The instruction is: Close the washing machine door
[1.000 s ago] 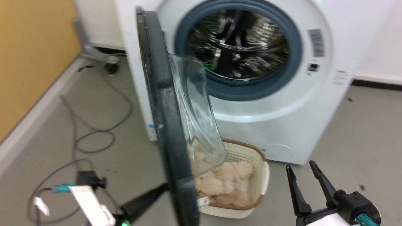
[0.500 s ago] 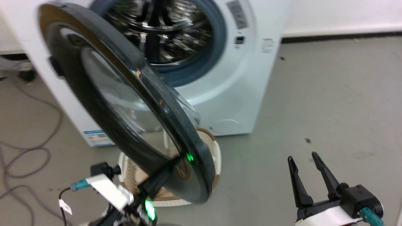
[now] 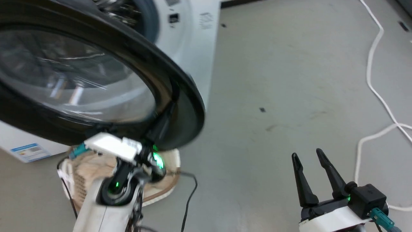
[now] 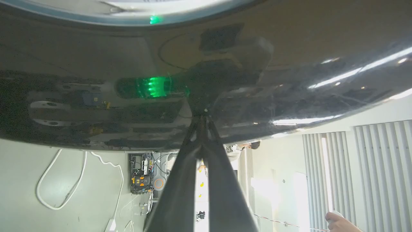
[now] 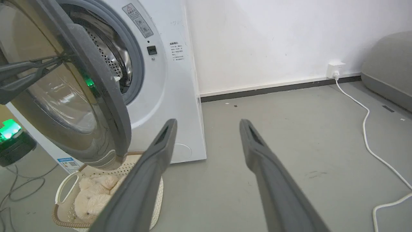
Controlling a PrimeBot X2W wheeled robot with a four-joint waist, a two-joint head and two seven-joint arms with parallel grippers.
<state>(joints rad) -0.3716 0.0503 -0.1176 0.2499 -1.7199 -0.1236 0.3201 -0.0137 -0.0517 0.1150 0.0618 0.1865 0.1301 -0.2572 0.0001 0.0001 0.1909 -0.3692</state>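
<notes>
The washing machine door stands ajar at ten o'clock in the head view, swung out from the washing machine. The left gripper touches its rim at the door's five o'clock, jaws pinched together — the right gripper hovers at five o'clock, jaws wide, empty.

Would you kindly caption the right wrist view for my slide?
Left gripper touches the partly open washing machine door; right gripper hangs open.

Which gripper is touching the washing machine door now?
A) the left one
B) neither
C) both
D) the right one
A: the left gripper presses its shut fingertips against the black rim of the washing machine door, while the right gripper stands open, apart from it.
</notes>
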